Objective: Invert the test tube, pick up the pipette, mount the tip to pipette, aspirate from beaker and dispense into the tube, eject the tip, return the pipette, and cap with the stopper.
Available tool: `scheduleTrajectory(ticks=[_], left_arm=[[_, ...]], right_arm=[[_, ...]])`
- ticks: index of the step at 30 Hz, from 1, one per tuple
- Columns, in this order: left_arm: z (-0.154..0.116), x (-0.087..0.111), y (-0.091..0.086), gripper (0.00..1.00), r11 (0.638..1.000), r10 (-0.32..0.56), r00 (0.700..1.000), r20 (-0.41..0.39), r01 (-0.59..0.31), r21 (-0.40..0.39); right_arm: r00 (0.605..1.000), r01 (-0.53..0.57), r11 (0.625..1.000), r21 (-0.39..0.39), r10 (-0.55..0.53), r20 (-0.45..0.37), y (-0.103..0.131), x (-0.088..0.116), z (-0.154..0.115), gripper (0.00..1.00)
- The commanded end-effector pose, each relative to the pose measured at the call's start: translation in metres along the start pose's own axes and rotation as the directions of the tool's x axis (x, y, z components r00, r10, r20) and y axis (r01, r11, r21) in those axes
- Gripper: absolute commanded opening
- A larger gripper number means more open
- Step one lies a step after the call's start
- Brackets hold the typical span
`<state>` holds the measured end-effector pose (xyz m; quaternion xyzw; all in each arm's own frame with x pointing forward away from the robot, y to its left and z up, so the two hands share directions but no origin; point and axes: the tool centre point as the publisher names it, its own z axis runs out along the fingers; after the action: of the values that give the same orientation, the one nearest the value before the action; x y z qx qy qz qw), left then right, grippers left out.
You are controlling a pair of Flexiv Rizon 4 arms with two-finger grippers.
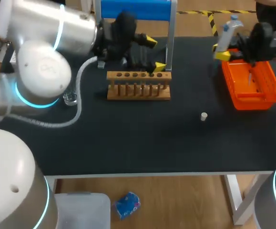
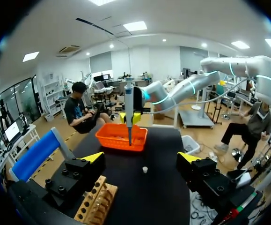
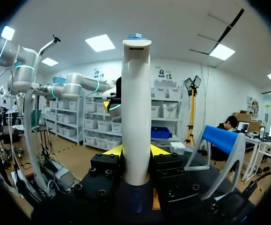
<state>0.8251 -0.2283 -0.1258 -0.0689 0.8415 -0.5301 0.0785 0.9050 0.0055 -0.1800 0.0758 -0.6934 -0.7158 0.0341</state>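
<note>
**A:** Where is the pipette [image 1: 229, 29]?

**B:** It stands upright in the right gripper [image 1: 222, 51], whose fingers are clamped on its white body from two sides; its long axis runs straight up and down; its narrow lower end hangs in the air over the black table, beside the orange basket [image 1: 252, 101], touching nothing.

**A:** So which way does the coming move go?

**B:** Probably sideways, with the pipette still held high.

**A:** And the other arm?

**B:** The left gripper [image 1: 155, 53] hangs with its fingers spread and empty over the wooden rack [image 1: 138, 90], well apart from the basket; the right arm is much the nearer; the small white stopper [image 1: 203, 116] lies on the black table [image 1: 128, 138] between rack and basket, with nothing touching it.
</note>
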Motion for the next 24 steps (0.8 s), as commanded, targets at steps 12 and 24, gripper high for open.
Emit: scheduleTrajectory(ticks=[12, 24], left_arm=[[-0.01, 0.004, 0.006, 1.0, 0.996, 0.002, 1.0, 0.002, -0.002, 0.088], [-0.018, 0.005, 0.021, 1.0, 0.958, -0.026, 1.0, 0.004, 0.024, 0.286]], right_arm=[[1.0, -0.001, 1.0, 0.0, 0.001, -0.009, -0.001, -0.004, 0.001, 0.0], [0.995, 0.017, 1.0, -0.02, -0.019, -0.101, -0.008, 0.008, 0.05, 0.0]])
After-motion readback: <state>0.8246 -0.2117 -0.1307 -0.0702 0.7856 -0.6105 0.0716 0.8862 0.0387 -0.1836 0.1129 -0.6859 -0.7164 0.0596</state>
